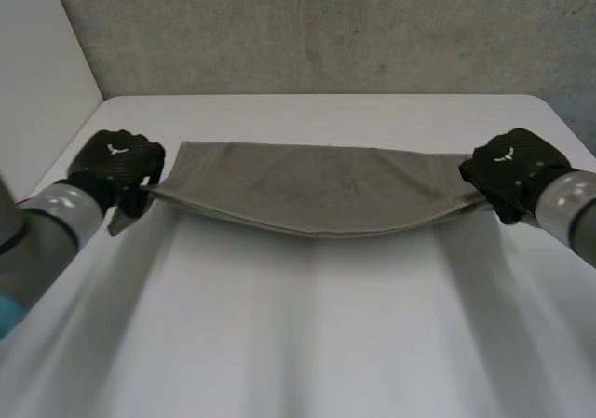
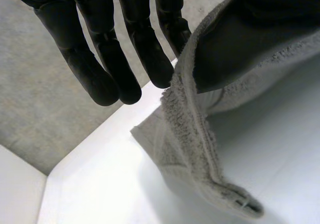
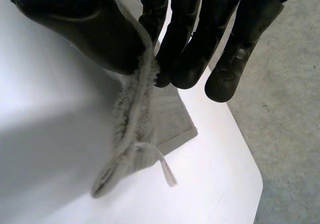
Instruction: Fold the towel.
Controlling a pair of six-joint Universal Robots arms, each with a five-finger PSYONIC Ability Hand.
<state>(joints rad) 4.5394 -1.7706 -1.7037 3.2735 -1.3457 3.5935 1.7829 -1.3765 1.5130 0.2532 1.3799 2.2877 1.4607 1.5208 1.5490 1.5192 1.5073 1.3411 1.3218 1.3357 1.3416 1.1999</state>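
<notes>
Now pinching the grey towel [image 1: 317, 190] at its left corner with the left hand [image 1: 116, 162], at its right with the right hand [image 1: 512, 167] — thumb against straight fingers — over the far half of the white table [image 1: 307, 343]. Held level, middle sagging, probably to lay the lifted edge squarely across.

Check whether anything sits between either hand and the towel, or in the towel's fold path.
Nothing visible. The left hand and right hand each pinch one end of the towel, which sags between them; nothing else lies on the white table around it.
</notes>
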